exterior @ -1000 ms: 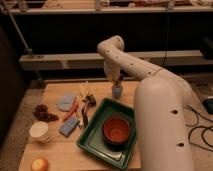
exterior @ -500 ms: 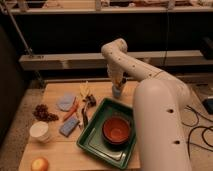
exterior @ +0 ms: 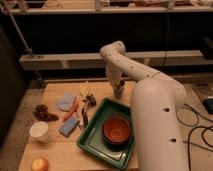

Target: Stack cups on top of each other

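Note:
The small pale blue-grey tumbler (exterior: 118, 92) stands upright on the far side of the wooden table (exterior: 65, 150), just beyond the green tray. My gripper (exterior: 116, 84) points straight down right over it, at its rim, and hides the tumbler's top. The wider white cup (exterior: 40, 131) with a cream inside stands upright near the table's front left, far from the gripper.
A green tray (exterior: 92, 142) holds a big orange-red bowl (exterior: 117, 129). Left of it lie a blue sponge (exterior: 69, 126), a carrot (exterior: 70, 110), a blue cloth (exterior: 65, 101), grapes (exterior: 44, 112) and a banana (exterior: 85, 90). An apple (exterior: 40, 164) sits at the front edge. My white arm (exterior: 155, 115) covers the table's right side.
The arm has barely shifted. The tumbler stays in the same spot under the gripper, and the white cup has not moved.

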You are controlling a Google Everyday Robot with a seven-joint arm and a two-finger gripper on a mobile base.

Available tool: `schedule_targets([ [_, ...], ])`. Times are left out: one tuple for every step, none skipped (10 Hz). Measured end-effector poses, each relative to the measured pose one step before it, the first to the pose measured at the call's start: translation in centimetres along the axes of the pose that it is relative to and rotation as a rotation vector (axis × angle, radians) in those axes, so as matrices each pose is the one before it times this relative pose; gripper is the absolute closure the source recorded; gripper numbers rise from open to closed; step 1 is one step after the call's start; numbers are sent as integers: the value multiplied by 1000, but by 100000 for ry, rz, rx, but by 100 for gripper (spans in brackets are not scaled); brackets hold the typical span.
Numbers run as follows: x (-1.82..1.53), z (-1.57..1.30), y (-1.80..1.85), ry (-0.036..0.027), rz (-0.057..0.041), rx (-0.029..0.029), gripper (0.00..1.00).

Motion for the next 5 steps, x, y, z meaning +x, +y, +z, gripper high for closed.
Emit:
schedule_targets([
  [18, 60, -284, -509, -682, 100, 48],
  [24, 73, -197, -336, -501, 138, 40],
  [-72, 159, -250, -841, -700, 308, 29],
  [-199, 366, -411, -1365, -534, 826, 21],
  [-137, 277, -112, -665, -50, 346, 20],
])
